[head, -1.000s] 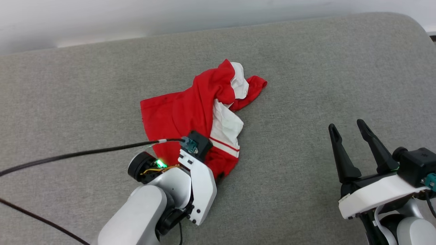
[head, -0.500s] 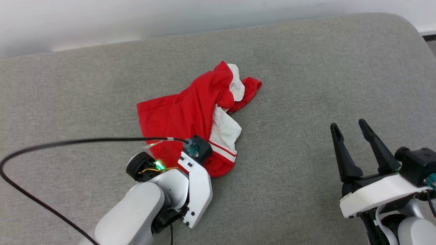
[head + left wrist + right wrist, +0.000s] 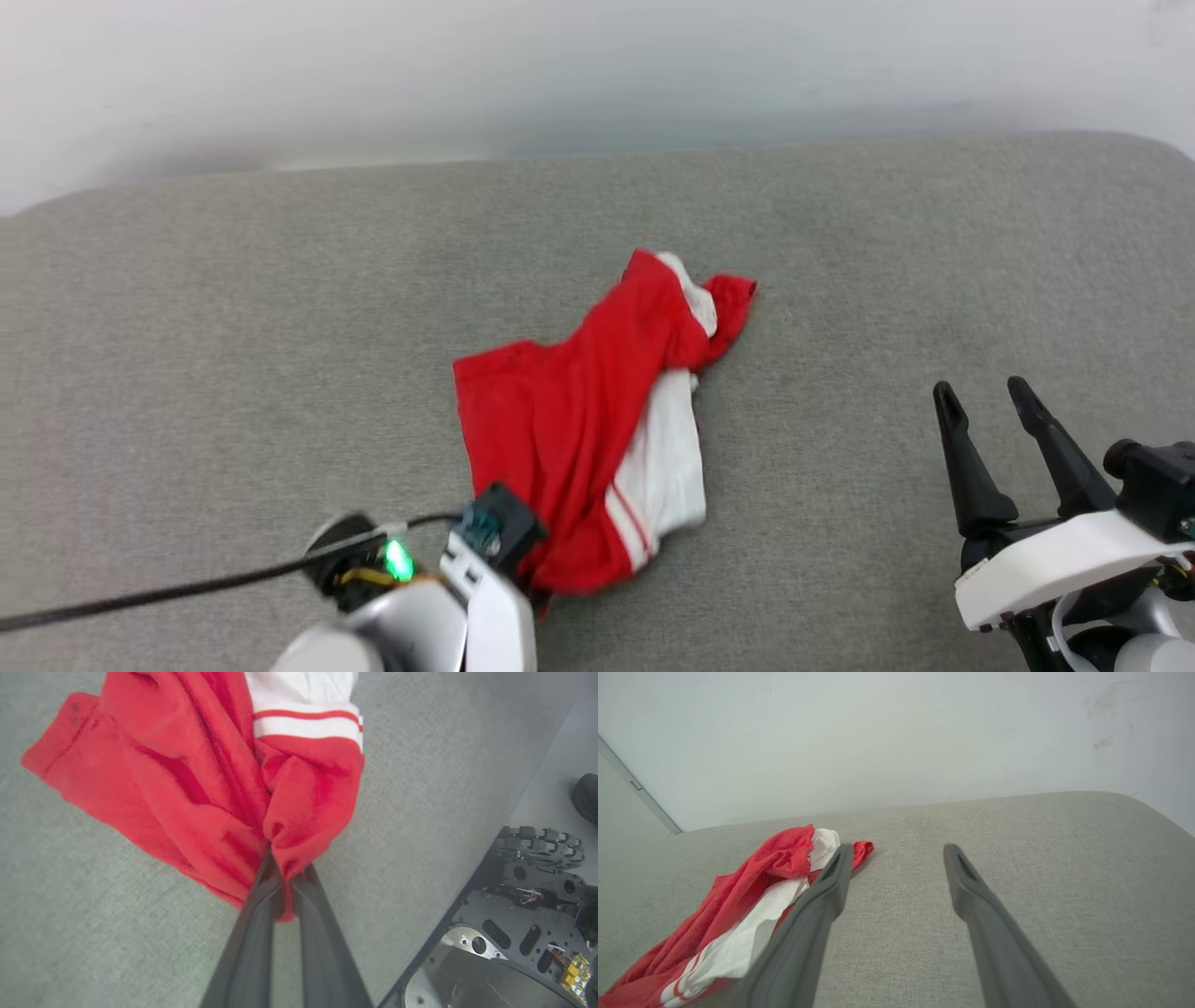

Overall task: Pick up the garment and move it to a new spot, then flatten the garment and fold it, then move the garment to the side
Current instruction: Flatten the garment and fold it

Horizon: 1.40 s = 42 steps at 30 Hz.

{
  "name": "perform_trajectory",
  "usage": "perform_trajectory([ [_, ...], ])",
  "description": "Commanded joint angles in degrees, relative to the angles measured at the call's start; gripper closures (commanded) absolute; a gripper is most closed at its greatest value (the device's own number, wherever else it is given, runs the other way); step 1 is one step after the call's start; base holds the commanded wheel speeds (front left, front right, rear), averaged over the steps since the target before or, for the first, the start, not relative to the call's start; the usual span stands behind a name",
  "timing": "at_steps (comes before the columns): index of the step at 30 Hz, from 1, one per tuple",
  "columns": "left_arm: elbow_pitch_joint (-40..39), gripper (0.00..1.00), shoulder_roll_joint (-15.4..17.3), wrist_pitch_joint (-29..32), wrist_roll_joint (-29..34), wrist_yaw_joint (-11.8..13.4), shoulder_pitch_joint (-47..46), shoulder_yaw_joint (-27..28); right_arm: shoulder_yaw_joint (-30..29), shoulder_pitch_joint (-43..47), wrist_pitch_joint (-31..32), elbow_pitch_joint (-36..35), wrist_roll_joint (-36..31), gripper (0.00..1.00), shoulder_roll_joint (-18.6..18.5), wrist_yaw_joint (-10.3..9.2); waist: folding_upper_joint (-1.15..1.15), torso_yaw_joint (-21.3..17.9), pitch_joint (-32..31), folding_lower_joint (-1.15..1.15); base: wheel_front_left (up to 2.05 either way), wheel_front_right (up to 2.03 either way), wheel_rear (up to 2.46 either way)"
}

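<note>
Two dark fingers (image 3: 252, 933) of the left hand (image 3: 286, 870) are pressed together on a fold of red cloth at the near end of the garment (image 3: 187, 779), and the cloth bunches up between their tips. From that pinch the red fabric runs away in long ridges. Just beyond it is a white sleeve (image 3: 299, 690) edged with red and white striped trim (image 3: 308, 721).

From the head view, the left wrist sits at the lower edge with a green light (image 3: 399, 560) glowing on it and a black cable (image 3: 187, 588) trailing off to the left. The garment is crumpled and stretches from the wrist up and to the right across the middle of the grey fabric-covered table (image 3: 233, 327). Its far end forms a small red and white heap, and the white sleeve lies along its right side. I cannot tell whether the pinched end is clear of the table.

The right hand (image 3: 980, 392) is well apart from the garment at the lower right, above bare table. Its two fingers are spread wide with nothing between them. A pale wall (image 3: 467, 75) rises behind the table's far edge. In the left wrist view, part of the robot's dark base (image 3: 514, 914) shows past the table's near edge.
</note>
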Motion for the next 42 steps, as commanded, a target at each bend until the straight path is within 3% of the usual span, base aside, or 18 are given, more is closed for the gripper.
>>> perform_trajectory([
  [1, -1.3, 1.0, 1.3, 0.8, -0.8, 0.7, 2.8, -0.3, -0.4, 1.1, 0.3, -0.3, -0.1, 0.0, 0.2, -0.02, 0.0, 1.3, -1.2, 0.0, 0.0, 0.0, 0.0],
  [6, -1.9, 1.0, 5.0, 2.6, -3.2, 3.2, 10.9, -0.9, -0.3, 2.0, 0.9, -0.7, -0.2, 0.0, 0.3, -0.02, 0.0, 1.9, -2.4, 0.0, 0.0, 0.0, 0.0],
  [11, 1.5, 1.0, 4.2, -0.6, -5.2, 5.1, 15.1, 0.1, 0.0, 2.4, 1.6, -1.9, -0.7, 0.0, 0.4, -0.02, 0.0, 1.6, -3.1, 0.0, 0.0, 0.0, 0.0],
  [13, 2.2, 0.0, 2.6, -2.7, -6.1, 5.8, 15.9, 0.8, -0.2, 3.0, 1.7, -2.5, -0.9, 0.0, 0.4, -0.02, 0.0, 1.6, -3.4, 0.0, 0.0, 0.0, 0.0],
  [24, -3.1, 0.0, -0.5, -8.6, -5.4, 7.3, 13.8, 2.9, -1.0, 4.7, 3.1, -4.0, 0.2, 0.0, 0.4, -0.02, 0.0, 2.4, -6.7, 0.0, 0.0, 0.0, 0.0],
  [32, -6.0, 0.0, -2.5, -11.7, -0.8, 9.0, 7.6, 4.3, -1.3, 4.3, 3.2, -4.4, 0.9, 0.0, 0.4, -0.02, 0.0, 2.0, -6.3, 0.0, 0.0, 0.0, 0.0],
  [42, 2.3, 0.0, -6.4, -7.3, 3.5, 4.0, -3.0, -1.6, -1.4, 1.8, 2.7, -4.1, 1.4, 0.0, 0.4, -0.02, 0.0, 0.0, -2.1, 0.0, 0.0, 0.0, 0.0],
])
